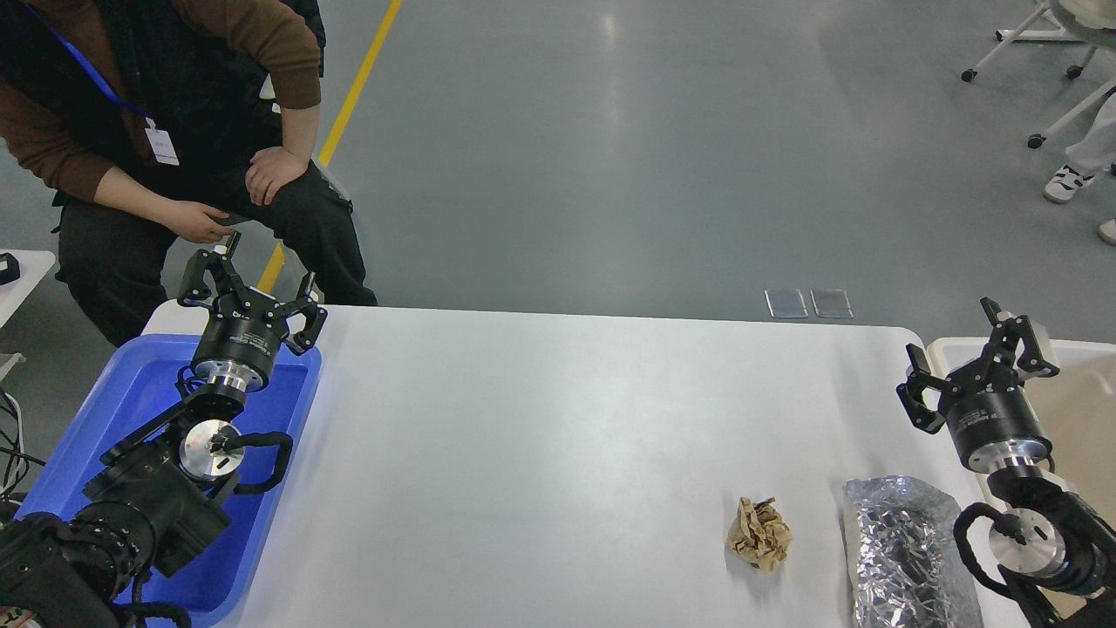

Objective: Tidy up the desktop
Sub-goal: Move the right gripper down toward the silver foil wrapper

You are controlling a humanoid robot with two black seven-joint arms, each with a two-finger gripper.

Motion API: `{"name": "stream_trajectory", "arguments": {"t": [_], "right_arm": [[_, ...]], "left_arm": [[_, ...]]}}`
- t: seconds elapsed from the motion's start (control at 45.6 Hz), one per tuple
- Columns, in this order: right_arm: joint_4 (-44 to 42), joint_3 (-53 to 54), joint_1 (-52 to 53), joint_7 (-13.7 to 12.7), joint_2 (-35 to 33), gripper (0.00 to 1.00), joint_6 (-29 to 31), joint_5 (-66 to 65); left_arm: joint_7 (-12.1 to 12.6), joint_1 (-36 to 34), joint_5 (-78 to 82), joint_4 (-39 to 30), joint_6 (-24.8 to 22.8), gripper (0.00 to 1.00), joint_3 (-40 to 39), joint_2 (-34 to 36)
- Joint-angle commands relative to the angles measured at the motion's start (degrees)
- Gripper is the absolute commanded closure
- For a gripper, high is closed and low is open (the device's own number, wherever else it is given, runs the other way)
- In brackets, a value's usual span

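The white desktop (540, 436) fills the middle of the head view. A crumpled brown paper ball (760, 535) lies on it at the front right. Beside that, further right, lies a silver foil bag (902, 549). My left gripper (251, 283) hovers open over the far end of the blue tray (139, 392), with nothing between its fingers. My right gripper (976, 359) stands open over the desktop's right edge, beside the beige-white tub (1072, 410), above and behind the foil bag. It holds nothing.
A seated person (174, 148) in dark clothes is just behind the table's far left corner, close to my left gripper. Two small metal plates (808, 303) lie on the floor beyond the table. Chair legs and feet (1072, 131) show at the far right.
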Motion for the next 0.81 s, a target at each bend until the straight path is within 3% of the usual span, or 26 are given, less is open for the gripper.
{"name": "stream_trajectory", "arguments": {"t": [0.0, 0.789], "right_arm": [[0.2, 0.2, -1.1, 0.0, -0.4, 0.0, 0.0, 0.0], [-0.1, 0.2, -0.8, 0.9, -4.9, 0.0, -0.2, 0.4]], "left_arm": [[0.0, 0.0, 0.0, 0.0, 0.0, 0.0, 0.0, 0.0], [0.0, -0.1, 0.0, 0.0, 0.0, 0.0, 0.0, 0.0]]}}
